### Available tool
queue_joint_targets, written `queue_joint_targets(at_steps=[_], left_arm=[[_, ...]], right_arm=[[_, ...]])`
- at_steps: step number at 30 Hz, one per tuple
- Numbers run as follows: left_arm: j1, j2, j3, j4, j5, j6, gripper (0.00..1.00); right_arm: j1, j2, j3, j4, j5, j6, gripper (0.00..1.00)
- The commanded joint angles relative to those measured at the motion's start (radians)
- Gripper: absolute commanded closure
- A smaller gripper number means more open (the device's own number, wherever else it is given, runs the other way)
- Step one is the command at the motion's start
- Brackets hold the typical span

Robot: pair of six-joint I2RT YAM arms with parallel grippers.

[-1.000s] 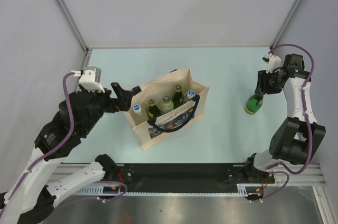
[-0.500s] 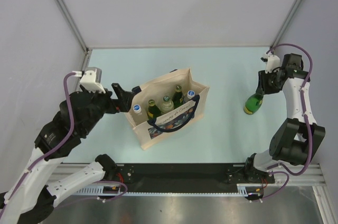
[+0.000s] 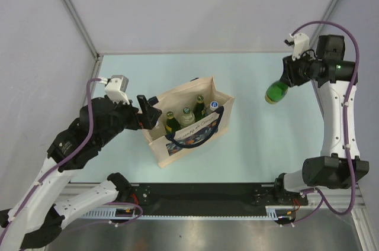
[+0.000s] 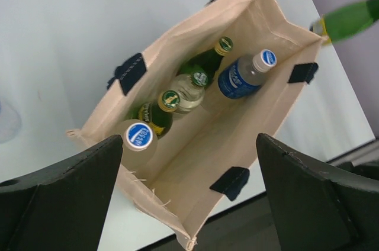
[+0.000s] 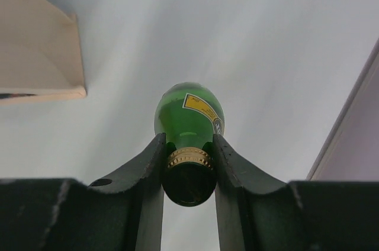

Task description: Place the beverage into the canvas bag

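Right end effector (image 5: 188, 151) grips the green bottle (image 5: 189, 115) by its neck (clear of the surface (image 3: 249, 138)), for carrying to the canvas bag (image 5: 35, 55) at its left.

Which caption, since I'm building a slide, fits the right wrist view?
Right gripper shut on the neck of the green bottle, a corner of the canvas bag at upper left.
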Motion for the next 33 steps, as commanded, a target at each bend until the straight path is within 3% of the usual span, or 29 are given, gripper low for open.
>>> queue_joint_targets(at_steps=[1,5,8,13,19,25,28,29,32,33], left_arm=[[0.005,0.021,0.001,0.045,0.187,0.086,0.0],[0.005,0.012,-0.038,0.173,0.447,0.223,0.0],[0.002,-0.001,-0.074,0.234,0.523,0.313,0.0],[-0.004,-0.005,-0.122,0.257,0.604,0.45,0.0],[-0.018,0.019,-0.18,0.274,0.638,0.473,0.07],[-0.06,0.044,-0.255,0.277,0.652,0.418,0.32],[-0.07,0.041,-0.294,0.276,0.66,0.383,0.53],[-0.072,0.039,-0.308,0.274,0.664,0.375,0.69],[-0.08,0.018,-0.337,0.272,0.673,0.334,0.9],[-0.081,0.012,-0.344,0.273,0.683,0.308,0.92]], right_arm=[[0.079,-0.051,0.226,-0.003,-0.099,0.014,1.0],[0.146,0.024,0.507,-0.066,-0.2,0.053,1.0],[0.227,0.084,0.692,-0.107,-0.225,0.073,1.0],[0.341,0.109,0.777,-0.086,-0.247,0.08,1.0],[0.499,0.133,0.775,-0.02,-0.26,0.114,1.0],[0.609,0.19,0.778,0.003,-0.28,0.125,1.0],[0.654,0.23,0.778,0.009,-0.294,0.116,1.0],[0.659,0.237,0.774,0.011,-0.294,0.112,1.0],[0.678,0.268,0.766,0.011,-0.308,0.103,1.0],[0.683,0.273,0.76,0.009,-0.312,0.102,1.0]])
